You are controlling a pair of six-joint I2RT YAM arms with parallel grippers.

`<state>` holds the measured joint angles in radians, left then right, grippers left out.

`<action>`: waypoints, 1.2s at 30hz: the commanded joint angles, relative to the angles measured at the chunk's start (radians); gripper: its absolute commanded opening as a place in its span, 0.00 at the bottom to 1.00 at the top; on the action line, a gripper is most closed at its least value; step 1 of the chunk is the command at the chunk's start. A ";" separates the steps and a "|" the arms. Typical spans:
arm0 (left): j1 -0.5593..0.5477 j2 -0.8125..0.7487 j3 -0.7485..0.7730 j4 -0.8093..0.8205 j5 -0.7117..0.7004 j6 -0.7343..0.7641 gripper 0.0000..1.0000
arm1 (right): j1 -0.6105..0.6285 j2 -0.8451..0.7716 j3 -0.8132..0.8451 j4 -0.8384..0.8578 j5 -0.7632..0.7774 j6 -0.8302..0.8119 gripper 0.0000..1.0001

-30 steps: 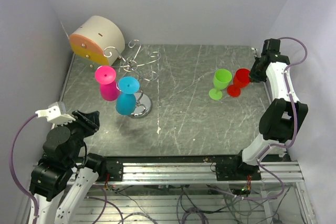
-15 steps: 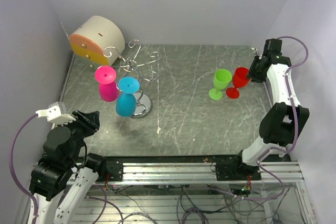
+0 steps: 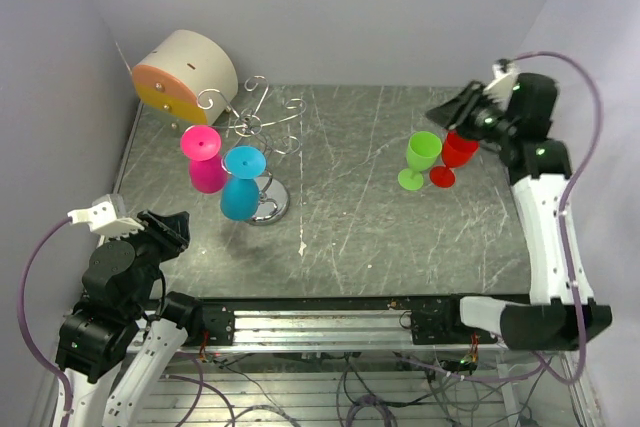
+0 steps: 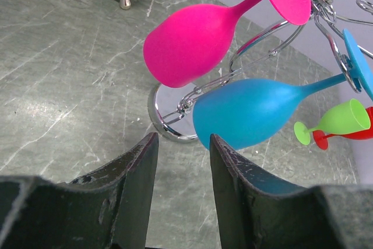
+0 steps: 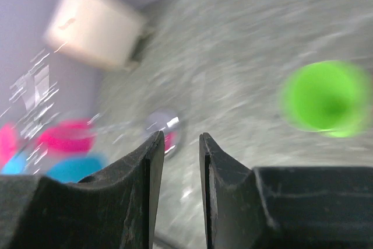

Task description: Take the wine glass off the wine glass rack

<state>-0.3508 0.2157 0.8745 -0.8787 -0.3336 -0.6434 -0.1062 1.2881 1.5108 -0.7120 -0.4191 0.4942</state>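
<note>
The silver wine glass rack (image 3: 262, 119) stands at the back left on its round shiny base (image 4: 158, 122). A pink wine glass (image 3: 205, 159) and a blue wine glass (image 3: 240, 185) hang from it upside down. In the left wrist view, the pink glass (image 4: 189, 45) and the blue glass (image 4: 256, 112) are just ahead of my open, empty left gripper (image 4: 182, 144). A green glass (image 3: 420, 157) and a red glass (image 3: 455, 155) stand upright on the table at the right. My right gripper (image 3: 440, 112) hovers above them, open and empty. The right wrist view is blurred and shows the green glass (image 5: 325, 98) below.
A beige cylinder with an orange face (image 3: 185, 72) lies behind the rack, against the left wall. Walls close in the grey table (image 3: 350, 217) on the left, back and right. My left gripper (image 3: 172, 229) is raised near the front left corner.
My right gripper opened and let go of the red glass, which now stands beside the green one. The right arm then rose and turned toward the rack. The left arm has not moved.
</note>
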 commanded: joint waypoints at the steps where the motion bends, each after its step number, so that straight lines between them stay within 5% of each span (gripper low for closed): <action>1: -0.011 -0.010 0.000 0.032 -0.025 -0.002 0.51 | 0.302 -0.091 -0.174 0.320 -0.195 0.322 0.31; 6: -0.011 -0.020 0.000 0.029 -0.025 -0.003 0.51 | 0.620 -0.037 -0.273 0.559 -0.128 0.473 0.37; 14: -0.011 -0.026 0.001 0.023 -0.036 -0.010 0.51 | 0.855 0.018 -0.311 0.755 0.001 0.631 0.42; 36: -0.011 -0.041 -0.001 0.022 -0.045 -0.013 0.51 | 1.045 0.074 -0.407 0.970 0.261 0.775 0.31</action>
<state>-0.3519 0.1879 0.8749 -0.8795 -0.3489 -0.6502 0.9222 1.3502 1.1076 0.1886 -0.2169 1.2446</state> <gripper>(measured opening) 0.511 0.323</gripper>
